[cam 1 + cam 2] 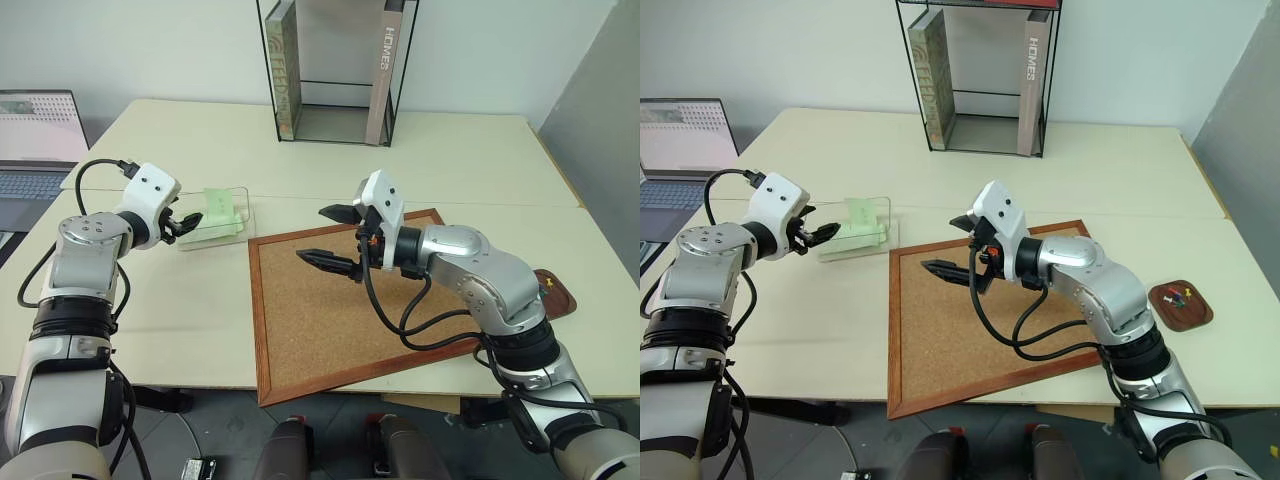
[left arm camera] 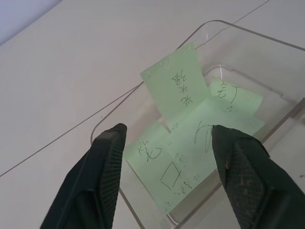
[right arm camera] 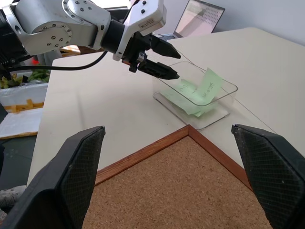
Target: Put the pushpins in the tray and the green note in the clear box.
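Left wrist view looks down between parted black fingers [image 2: 102, 162] into the clear box [image 2: 248, 52], where several pale green sheets lie flat and one green note [image 2: 175, 83] stands propped against the far wall — nothing is held between the fingers. From the head views, the left gripper [image 1: 185, 222] hovers at the box's near-left end, close to the table's left edge. That paper is thin, light and limp; it would likely curl or slide if nudged, and the raised free edge is the best place to pinch it.

Toward the middle lies the cork board [image 1: 330, 320], its bare surface near the table's front edge. Over the board's upper part hangs the right gripper [image 1: 335, 238], jaws spread wide and empty, pointing left. At the table's right edge sits the tray [image 1: 1181, 305] with the pushpins [image 1: 1179, 297] already inside — tiny, hard, sharp and easy to scatter.
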Controlling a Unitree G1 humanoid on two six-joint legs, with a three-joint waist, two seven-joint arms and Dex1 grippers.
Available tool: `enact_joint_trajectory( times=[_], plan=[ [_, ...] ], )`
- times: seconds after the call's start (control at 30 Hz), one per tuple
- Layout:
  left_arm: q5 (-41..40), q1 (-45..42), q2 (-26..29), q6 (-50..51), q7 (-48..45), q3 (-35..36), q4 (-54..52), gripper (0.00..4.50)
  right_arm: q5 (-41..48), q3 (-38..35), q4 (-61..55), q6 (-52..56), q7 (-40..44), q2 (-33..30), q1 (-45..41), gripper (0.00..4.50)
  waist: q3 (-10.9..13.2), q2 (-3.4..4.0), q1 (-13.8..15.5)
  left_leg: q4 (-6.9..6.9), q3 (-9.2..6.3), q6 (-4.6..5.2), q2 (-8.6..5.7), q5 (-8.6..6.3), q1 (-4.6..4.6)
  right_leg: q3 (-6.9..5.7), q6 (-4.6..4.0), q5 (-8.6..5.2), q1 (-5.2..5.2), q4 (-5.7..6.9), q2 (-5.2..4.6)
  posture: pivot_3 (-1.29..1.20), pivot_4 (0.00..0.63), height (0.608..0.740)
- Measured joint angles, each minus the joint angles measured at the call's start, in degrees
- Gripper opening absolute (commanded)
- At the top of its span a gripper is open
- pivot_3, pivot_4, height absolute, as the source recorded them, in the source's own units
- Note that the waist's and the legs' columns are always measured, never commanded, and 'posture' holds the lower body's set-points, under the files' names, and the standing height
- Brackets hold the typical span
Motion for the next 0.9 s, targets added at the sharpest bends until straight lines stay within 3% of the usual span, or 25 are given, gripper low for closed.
enact_joint_trajectory(
  times=[0.3,0.4,0.5,0.6,0.9],
  plan=[
    [-8.8,3.9,-0.5,8.3,-0.9,6.7,-22.1,3.49,1.0,-3.6,-2.7,-2.6,0.2,0.1,3.7,4.5,0.0,-0.01,0.1,0.0,-0.05,-0.01,-0.02,0.0,-0.08,0.01,-0.05,0.04,0.0,-0.02,-0.02,0.0,0.15,0.74],
    [-10.7,10.0,-5.0,11.0,2.7,8.0,-34.4,3.49,1.3,-8.9,-6.3,-6.0,-1.0,-1.1,9.7,4.5,0.0,0.02,0.3,-0.01,-0.05,-0.01,-0.07,0.0,-0.05,0.04,0.02,0.01,0.08,-0.08,-0.09,0.0,0.15,0.74],
    [-8.3,20.7,-11.4,8.9,8.3,4.7,-43.2,3.49,1.1,-16.5,-7.6,-8.8,-3.1,-3.9,18.3,4.5,0.0,-0.02,0.3,0.0,0.0,-0.01,-0.09,0.0,-0.09,0.09,-0.05,0.07,0.06,-0.13,-0.14,0.0,0.15,0.74],
    [-8.7,24.9,-13.9,9.2,8.9,2.9,-47.4,3.49,0.7,-20.2,-8.0,-11.5,-3.7,-5.0,22.3,4.5,0.0,-0.03,0.3,0.02,-0.02,-0.03,-0.03,0.02,-0.03,0.08,0.07,-0.01,0.05,-0.04,-0.07,0.0,0.15,0.74],
    [-10.2,39.5,-18.3,9.1,9.1,-2.5,-54.6,3.49,-0.9,-22.3,-7.5,-19.6,0.0,-7.8,38.8,4.5,0.0,0.02,0.1,-0.08,-0.01,-0.03,0.09,0.02,0.66,0.04,-0.05,-0.2,0.62,-0.01,0.06,0.0,0.15,0.74]
  ],
)
